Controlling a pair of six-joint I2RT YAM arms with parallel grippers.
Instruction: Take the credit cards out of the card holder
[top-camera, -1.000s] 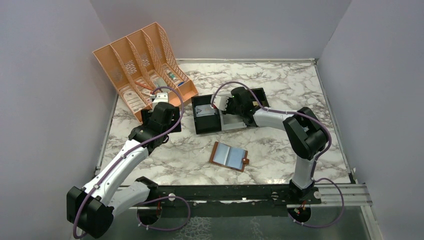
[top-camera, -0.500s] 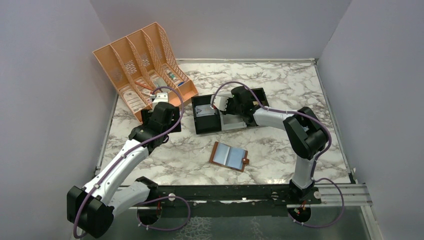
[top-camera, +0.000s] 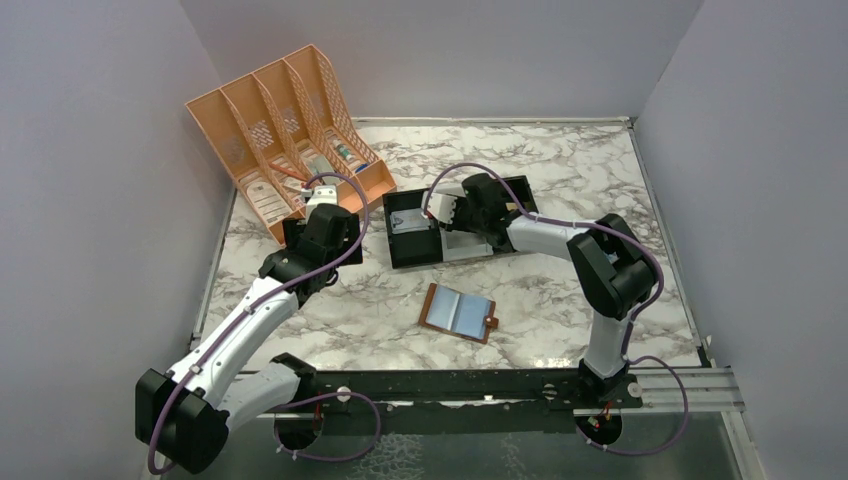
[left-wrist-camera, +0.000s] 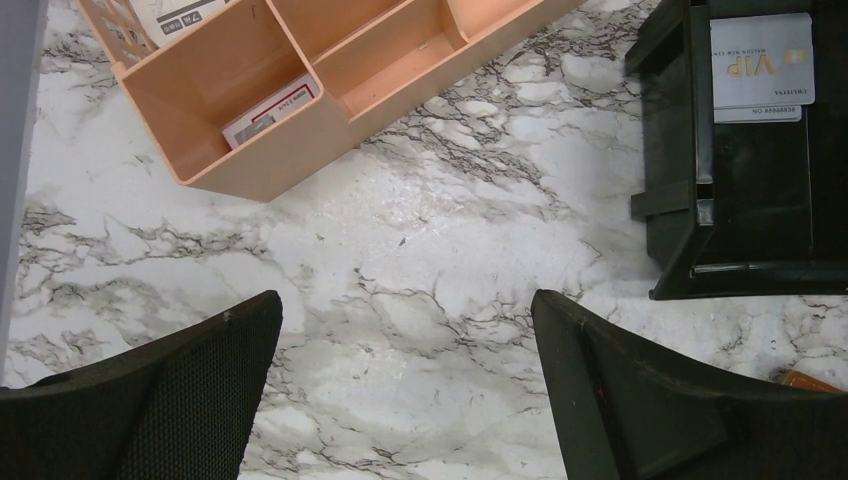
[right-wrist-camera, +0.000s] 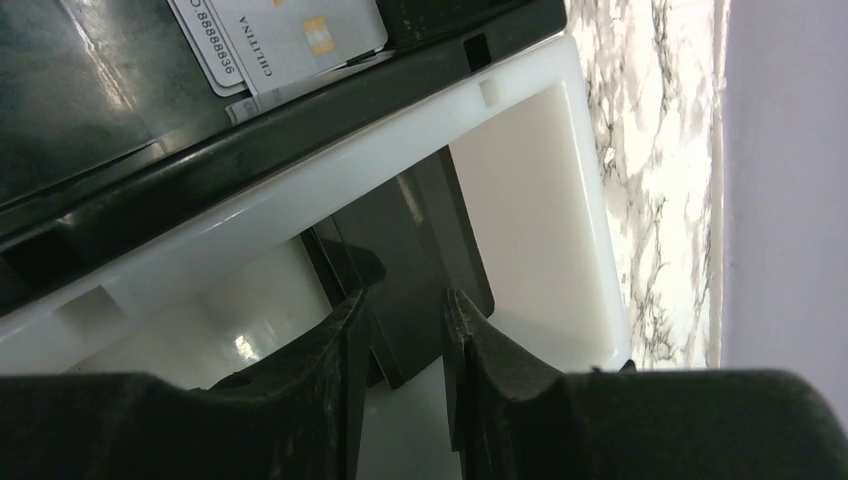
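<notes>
The brown card holder (top-camera: 458, 313) lies spread open on the marble, its pale blue-grey pockets facing up; a corner of it shows in the left wrist view (left-wrist-camera: 805, 380). Two pale credit cards (left-wrist-camera: 760, 60) lie in the black tray (top-camera: 410, 245); they also show in the right wrist view (right-wrist-camera: 290, 35). My right gripper (right-wrist-camera: 405, 300) hangs inside the white tray (right-wrist-camera: 560, 120), its fingers a narrow gap apart, over a dark grey card (right-wrist-camera: 440, 230) lying on the tray floor. In the top view it (top-camera: 452, 215) is over the trays. My left gripper (left-wrist-camera: 405, 310) is wide open and empty.
An orange desk organiser (top-camera: 285, 130) with papers stands at the back left, just beyond my left gripper (top-camera: 322, 235). The black and white trays sit side by side mid-table. Walls enclose the table on three sides.
</notes>
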